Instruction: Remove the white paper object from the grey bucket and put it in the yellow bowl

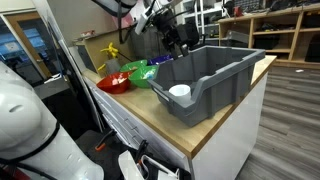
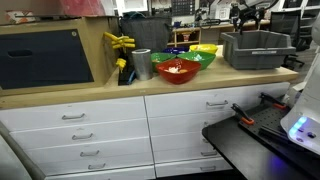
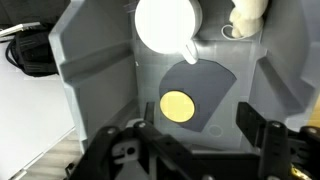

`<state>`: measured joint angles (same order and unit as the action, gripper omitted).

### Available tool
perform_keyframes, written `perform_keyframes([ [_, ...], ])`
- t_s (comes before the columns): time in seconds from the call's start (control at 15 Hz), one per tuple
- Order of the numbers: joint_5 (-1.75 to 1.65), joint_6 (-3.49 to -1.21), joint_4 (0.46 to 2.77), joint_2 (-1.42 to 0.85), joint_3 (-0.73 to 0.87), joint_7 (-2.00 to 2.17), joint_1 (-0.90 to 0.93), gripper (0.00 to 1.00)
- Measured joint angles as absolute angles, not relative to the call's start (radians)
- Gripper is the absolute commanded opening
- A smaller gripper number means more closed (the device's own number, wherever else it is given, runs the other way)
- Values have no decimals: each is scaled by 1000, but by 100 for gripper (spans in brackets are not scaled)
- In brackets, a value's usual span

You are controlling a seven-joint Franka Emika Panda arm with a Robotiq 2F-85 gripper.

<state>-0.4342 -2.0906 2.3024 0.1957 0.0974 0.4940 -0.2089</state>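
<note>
Plainly the lift has not begun: the white paper cup (image 3: pixel 167 22) sits on the floor of the grey bin (image 1: pixel 225 70). It is tucked against the short wall with the low cut-out, the side that faces the front edge of the worktop (image 1: pixel 150 112). The bin itself stands along the worktop's end edge, near the front corner.

The fingers (image 3: pixel 265 140) stand apart with nothing between them. They hang above the inner part of the bin, probably so they can come down clear of the thick rim. A flat yellow disc (image 3: pixel 178 106) lies on the bin floor between them and the cup, and a cream-coloured lump (image 3: pixel 245 12) rests by the same wall; neither looks like the target.

The yellow bowl (image 2: pixel 206 48) stands with the red bowl (image 2: pixel 177 69) and green bowl (image 2: pixel 195 58) nearer the worktop's middle. The carry will therefore likely have to rise over the bin's rim first.
</note>
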Motion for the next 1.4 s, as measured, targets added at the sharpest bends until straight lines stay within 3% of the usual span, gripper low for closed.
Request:
perform_keyframes([
  [0.53,-299,-1789,2170,255,49,411,-138,100],
  [1.4,-49,-1628,2144,246,45,237,-73,100],
])
